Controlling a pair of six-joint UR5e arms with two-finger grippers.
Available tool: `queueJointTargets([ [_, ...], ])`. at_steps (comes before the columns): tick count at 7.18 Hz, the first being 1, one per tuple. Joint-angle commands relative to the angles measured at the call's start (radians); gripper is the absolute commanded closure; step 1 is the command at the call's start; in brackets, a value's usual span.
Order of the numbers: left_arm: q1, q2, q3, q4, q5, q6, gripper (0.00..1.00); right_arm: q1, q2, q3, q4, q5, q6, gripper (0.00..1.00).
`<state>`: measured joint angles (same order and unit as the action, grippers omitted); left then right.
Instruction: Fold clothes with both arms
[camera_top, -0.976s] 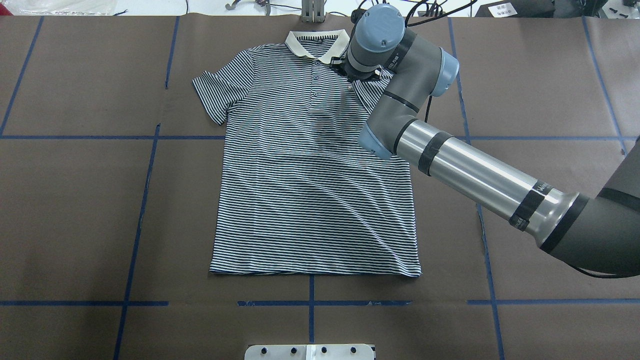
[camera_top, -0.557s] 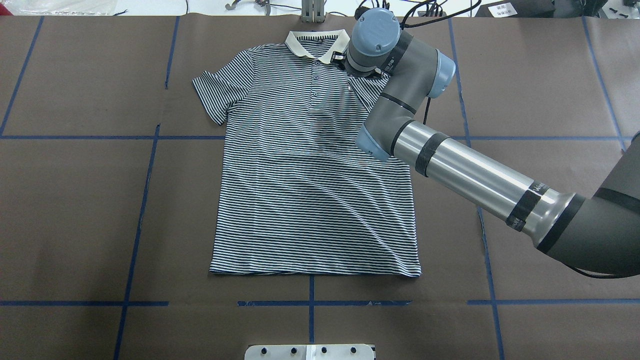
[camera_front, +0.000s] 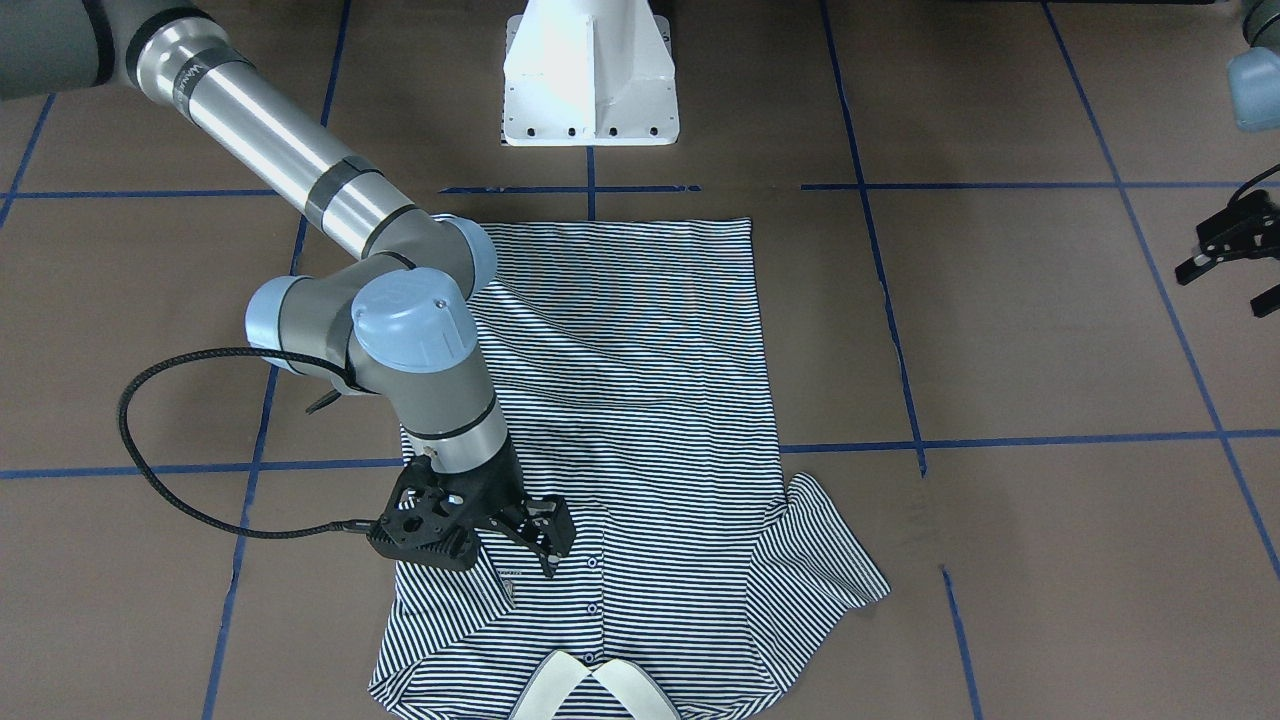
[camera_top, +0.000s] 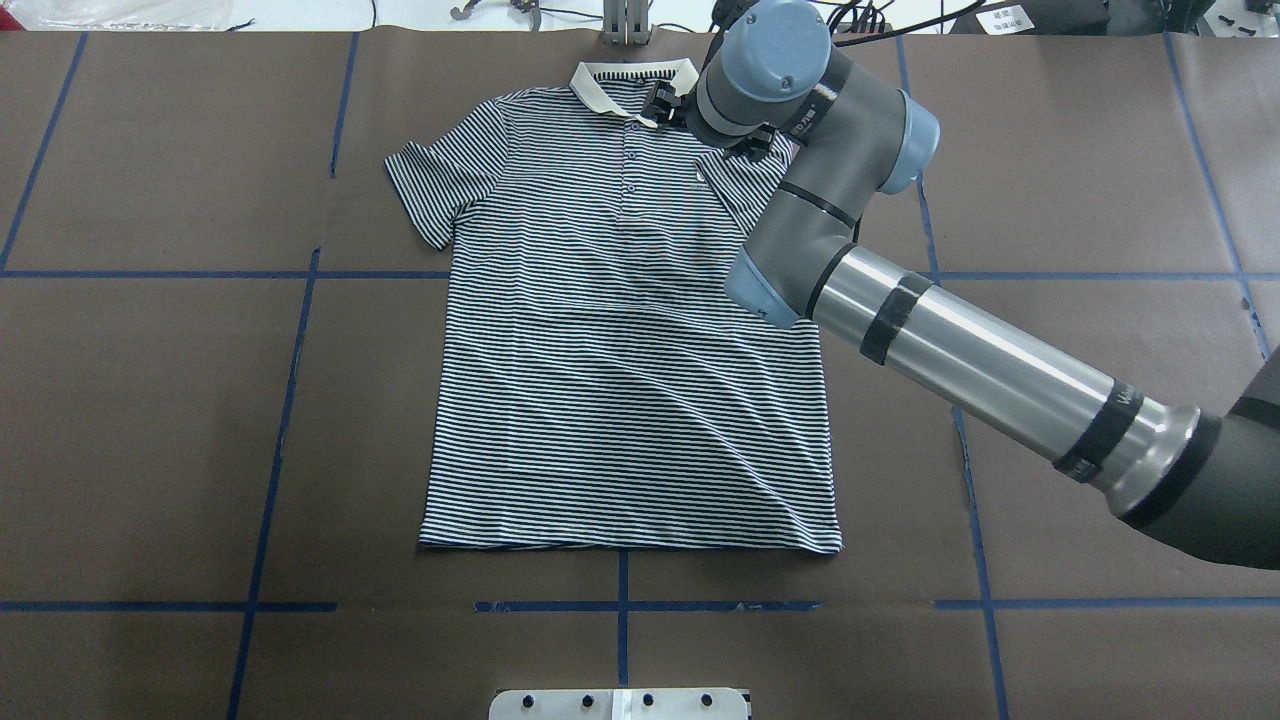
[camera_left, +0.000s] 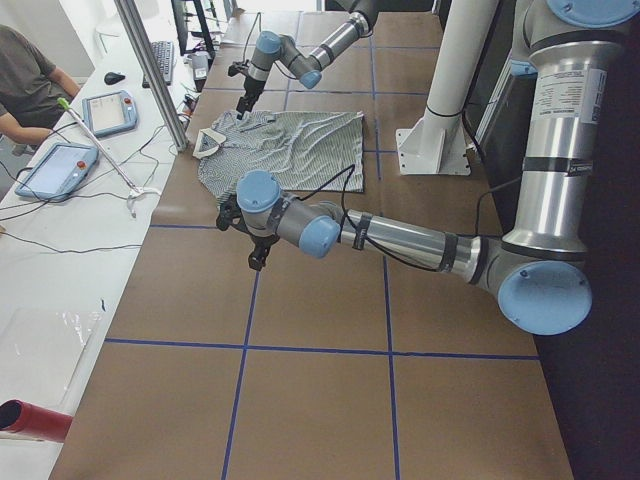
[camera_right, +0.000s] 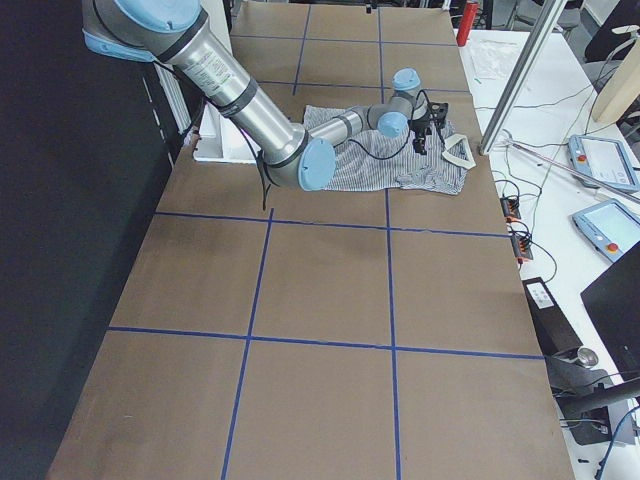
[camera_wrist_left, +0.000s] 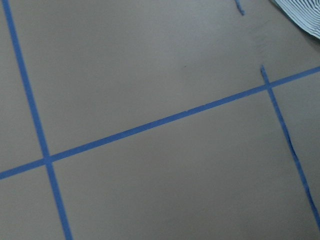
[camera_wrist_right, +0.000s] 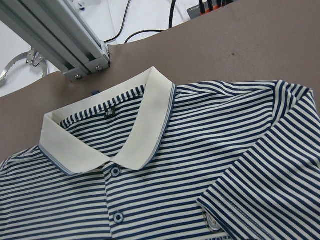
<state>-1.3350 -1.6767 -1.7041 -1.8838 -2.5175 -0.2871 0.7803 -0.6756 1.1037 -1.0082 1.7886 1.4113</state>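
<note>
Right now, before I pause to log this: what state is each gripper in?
Left gripper: open, holding nothing.
Right gripper: open above the polo shirt, holding nothing.

The right arm (camera_top: 960, 350) stretches far forward and across. Its wrist is bent so that the right claw (camera_front: 485, 545) points down at a slant, with the fingers spread wide. The left arm (camera_left: 400, 238) reaches out low to its own side, and the left claw (camera_front: 1228, 262) also has its fingers apart, hanging downward.
</note>
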Motion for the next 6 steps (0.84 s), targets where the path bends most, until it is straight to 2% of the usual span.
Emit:
queueJointTargets([
  [1,0.153,-0.192,0.079,-0.044,0.119,-0.416,0.0,0.061,-0.131,0.212,-0.041,0.197,0.002,0.0],
  [2,0.239,-0.263,0.143,-0.07,0.182,-0.541,0.0,0.071,-0.233,0.34,-0.038,0.215,-0.014,0.0],
  [3,0.279,-0.384,0.297,-0.139,0.189,-0.62,0.0,0.091,-0.301,0.42,-0.038,0.239,-0.015,0.0],
  [4,0.328,-0.464,0.414,-0.217,0.248,-0.711,0.0,0.1,-0.359,0.474,-0.033,0.251,-0.018,0.0],
  [5,0.382,-0.485,0.444,-0.26,0.416,-0.797,0.01,0.099,-0.387,0.487,-0.027,0.247,-0.031,0.0],
  [6,0.407,-0.501,0.512,-0.325,0.458,-0.805,0.02,0.1,-0.392,0.484,-0.027,0.244,-0.044,0.0],
])
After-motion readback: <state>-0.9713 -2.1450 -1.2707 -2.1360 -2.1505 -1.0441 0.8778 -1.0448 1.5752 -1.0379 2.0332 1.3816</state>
